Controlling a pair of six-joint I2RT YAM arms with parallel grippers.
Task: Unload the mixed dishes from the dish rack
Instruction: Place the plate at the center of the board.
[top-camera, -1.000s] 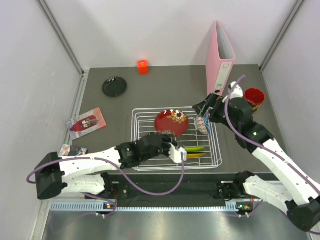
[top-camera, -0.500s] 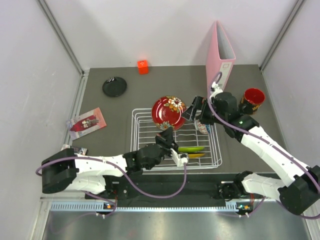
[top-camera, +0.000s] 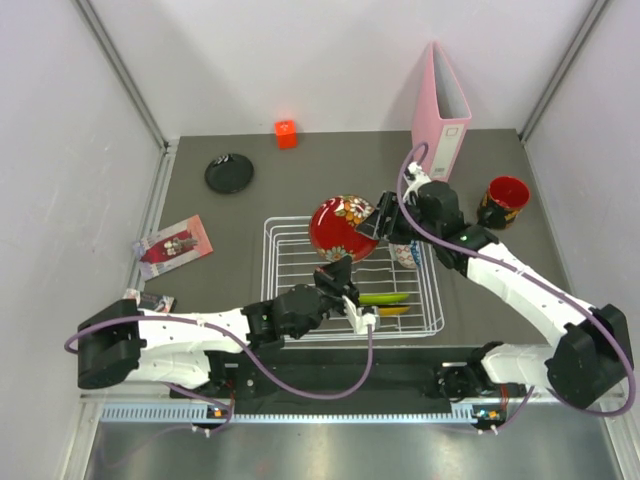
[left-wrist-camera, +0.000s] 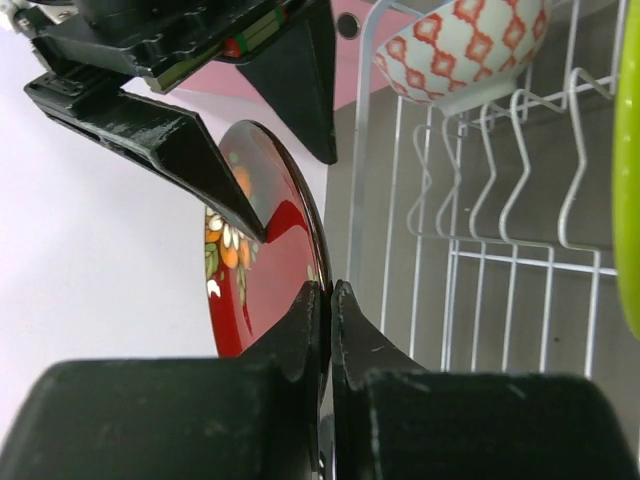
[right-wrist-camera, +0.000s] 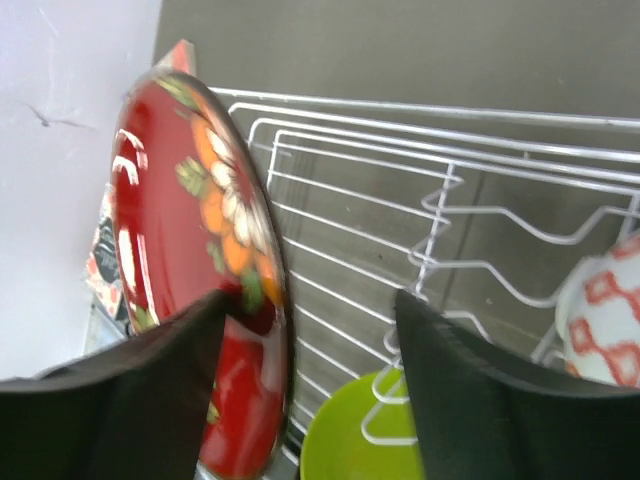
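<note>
1. One glossy, round dark red patterned plate (top-camera: 343, 228) sits at 12 o'clock of the white wire dish rack (top-camera: 285, 262); one lime green plate (top-camera: 385, 298) and one gold plate (top-camera: 392, 311) stand at 5 o'clock.
2. Left gripper (left-wrist-camera: 328, 290) pinches the red rim.
3. Right gripper (right-wrist-camera: 305, 310) is spread, with the rim between its fingers.

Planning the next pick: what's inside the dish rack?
Dish rack holds a lime green plate, a yellowish plate beside it, and a patterned bowl. Left arm hides part of its base.

L arm (top-camera: 200, 325) stretched fwd, jaws seemingly pinched shut; R arm (top-camera: 512, 277) bent inward, jaws wide apart.
</note>
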